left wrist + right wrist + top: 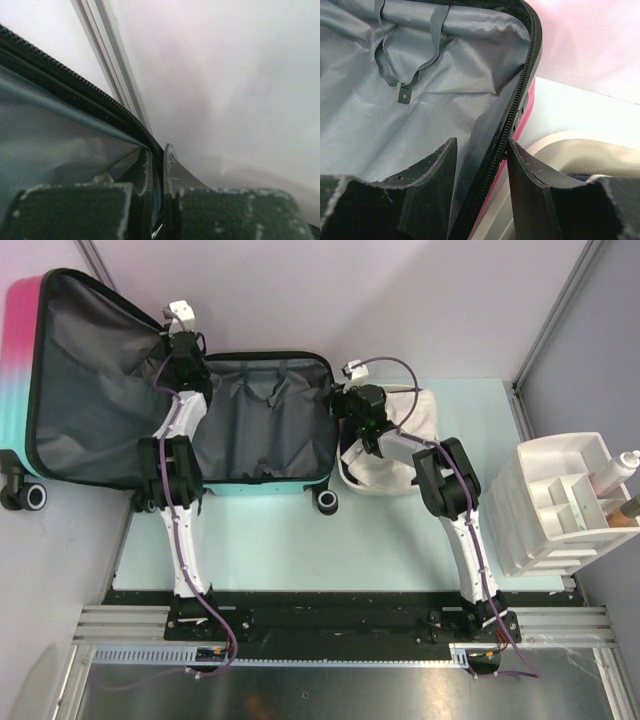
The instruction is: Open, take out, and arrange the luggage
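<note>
While both arms sit at the case, I log containers first.

- luggage (265, 425): lies open in the upper left and centre of the top view, on the teal table (300, 540). Base half (260, 440) is flat at centre. Lid half (90, 390) is raised and tilted at upper left. Both show crumpled dark grey lining. A strap with a buckle (404, 92) hangs loose in the base half.
- white tub (380, 485): just right of the base half. Something dark shows inside it in the right wrist view; I cannot identify it.
- white organiser (545, 530): far right, well apart from the case. A pale bottle (622, 464) lies in one right-hand compartment.

Orientation: the long axis runs top to bottom of the frame, wheels (326, 500) at the lower end. The halves spread left to right.

Look: hard shell, pink fading to teal along the lid's left edge, black zipper trim (520, 95) around the rims.

Left gripper (183, 340): clenched on the lid's zipper rim, at the lid's upper right corner.

Right gripper (482, 160): fingers part-way apart, astride the base half's right rim, one inside and one outside. I cannot tell whether they clamp it.
</note>
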Controlling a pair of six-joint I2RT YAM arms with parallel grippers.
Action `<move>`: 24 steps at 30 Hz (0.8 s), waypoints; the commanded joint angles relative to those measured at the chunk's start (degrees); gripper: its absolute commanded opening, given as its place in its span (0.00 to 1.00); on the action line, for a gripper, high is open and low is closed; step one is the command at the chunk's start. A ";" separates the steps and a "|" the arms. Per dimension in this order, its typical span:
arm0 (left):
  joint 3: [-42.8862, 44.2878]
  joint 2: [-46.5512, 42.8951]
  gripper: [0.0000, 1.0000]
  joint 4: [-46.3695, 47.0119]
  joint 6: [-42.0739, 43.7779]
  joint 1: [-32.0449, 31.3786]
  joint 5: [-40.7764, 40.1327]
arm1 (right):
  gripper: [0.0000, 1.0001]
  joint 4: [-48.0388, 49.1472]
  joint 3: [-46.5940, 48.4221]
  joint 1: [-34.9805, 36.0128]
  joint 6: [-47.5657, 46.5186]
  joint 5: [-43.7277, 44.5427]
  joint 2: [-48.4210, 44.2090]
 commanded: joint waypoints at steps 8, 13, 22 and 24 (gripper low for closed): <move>-0.74 -17.93 0.00 18.89 6.26 -2.12 1.97 | 0.00 25.91 -11.57 3.32 -14.90 -11.04 -9.06; -2.68 -20.39 0.00 20.65 8.72 -2.13 1.79 | 0.00 31.46 -13.95 3.67 -17.19 -11.65 -9.76; -4.09 -23.73 0.00 20.74 10.39 -2.04 3.63 | 0.00 40.69 -18.16 4.02 -20.62 -16.22 -11.70; -4.87 -24.52 0.00 20.74 10.40 -2.12 3.46 | 0.00 42.27 -19.74 4.20 -21.76 -16.75 -12.05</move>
